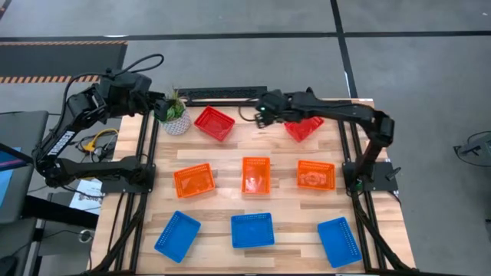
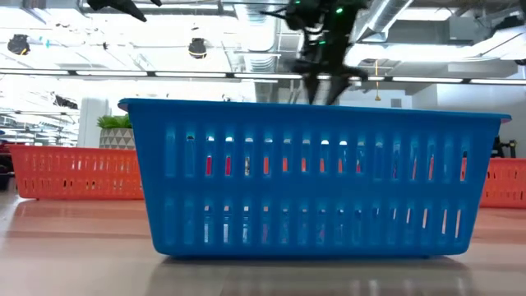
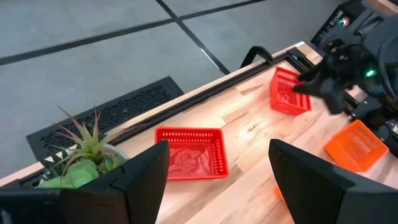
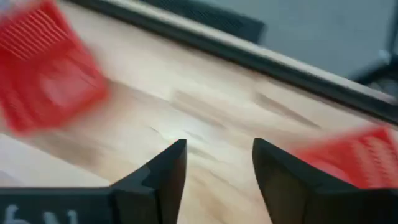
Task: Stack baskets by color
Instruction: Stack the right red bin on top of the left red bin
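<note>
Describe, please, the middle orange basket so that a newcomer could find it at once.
On the wooden table the baskets lie in three rows by colour, red at the back, blue at the front. The orange row runs between them, and the middle orange basket is its centre one. Unlike its neighbours, it stands with its long side running front to back.

High view: overhead, straight down on whole table (image 1: 276, 211). Low view: tabletop level, close in front of a blue basket (image 2: 316, 177). Both wrist views face the far edge, sharing a red basket (image 3: 193, 152).
</note>
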